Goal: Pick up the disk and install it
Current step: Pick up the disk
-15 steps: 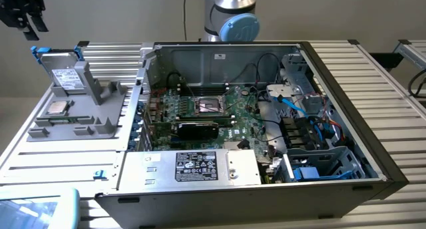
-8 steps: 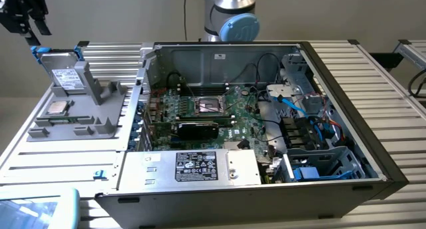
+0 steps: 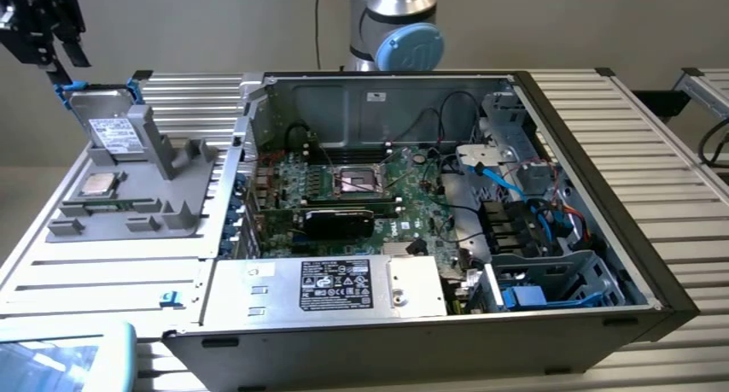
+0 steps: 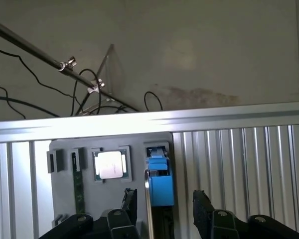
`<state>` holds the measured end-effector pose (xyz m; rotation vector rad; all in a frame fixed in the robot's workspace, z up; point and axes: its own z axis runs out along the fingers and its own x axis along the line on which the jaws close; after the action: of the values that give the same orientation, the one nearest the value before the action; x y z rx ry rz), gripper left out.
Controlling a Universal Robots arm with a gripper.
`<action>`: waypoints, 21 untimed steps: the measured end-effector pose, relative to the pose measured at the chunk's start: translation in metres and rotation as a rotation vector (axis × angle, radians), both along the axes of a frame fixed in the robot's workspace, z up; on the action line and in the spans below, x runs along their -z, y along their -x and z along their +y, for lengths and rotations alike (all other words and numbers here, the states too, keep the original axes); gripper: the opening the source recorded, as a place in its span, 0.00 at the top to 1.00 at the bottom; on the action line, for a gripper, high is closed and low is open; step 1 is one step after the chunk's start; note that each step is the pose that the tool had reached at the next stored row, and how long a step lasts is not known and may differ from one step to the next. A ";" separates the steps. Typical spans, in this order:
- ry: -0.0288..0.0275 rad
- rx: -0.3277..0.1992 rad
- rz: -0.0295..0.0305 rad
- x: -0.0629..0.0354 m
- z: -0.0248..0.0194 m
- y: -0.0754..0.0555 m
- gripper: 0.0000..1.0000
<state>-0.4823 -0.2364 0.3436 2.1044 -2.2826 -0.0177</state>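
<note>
Wrist view shows the tool (image 4: 165,208) spread above the upright disk (image 4: 159,180), probably rigid yet fragile, best gripped across its blue-framed flat faces.

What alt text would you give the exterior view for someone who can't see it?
A black gripper hangs above the disk, which stands upright in a grey holder beside an open computer case on a ribbed metal table.

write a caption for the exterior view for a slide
Open pincer above the disk standing in a grey rack, beside the open computer case
</note>
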 end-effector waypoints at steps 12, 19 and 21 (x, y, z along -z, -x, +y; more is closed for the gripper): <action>0.0127 -0.003 -0.0049 0.0063 -0.0001 0.000 0.43; 0.0133 -0.003 -0.0320 0.0127 -0.0001 0.000 0.43; 0.0135 -0.003 -0.0326 0.0161 -0.0001 0.001 0.43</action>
<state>-0.4830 -0.2365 0.3275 2.1177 -2.2902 0.0322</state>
